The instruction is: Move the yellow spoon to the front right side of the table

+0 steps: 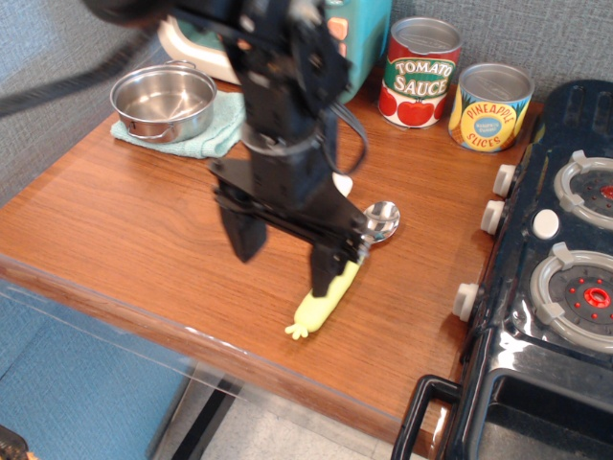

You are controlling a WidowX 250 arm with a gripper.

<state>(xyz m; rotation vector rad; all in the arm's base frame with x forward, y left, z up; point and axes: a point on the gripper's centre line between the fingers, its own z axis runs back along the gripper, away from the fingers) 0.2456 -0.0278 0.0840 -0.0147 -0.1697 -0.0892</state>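
The yellow spoon (324,301) lies flat on the brown wood-grain table (124,220), near the front edge, right of centre. Its nubbed pale yellow handle points to the front left and its shiny silver bowl (381,219) lies toward the back right. My gripper (284,257) hangs above the spoon, lifted off it, with its two black fingers spread wide and nothing between them. The right finger (329,265) covers part of the handle in this view. The spoon is free of the gripper.
A black toy stove (546,278) fills the right side. A tomato sauce can (420,72) and a pineapple can (489,105) stand at the back. A steel pot (163,101) sits on a green cloth at the back left. A white mushroom (341,184) is mostly hidden behind the arm.
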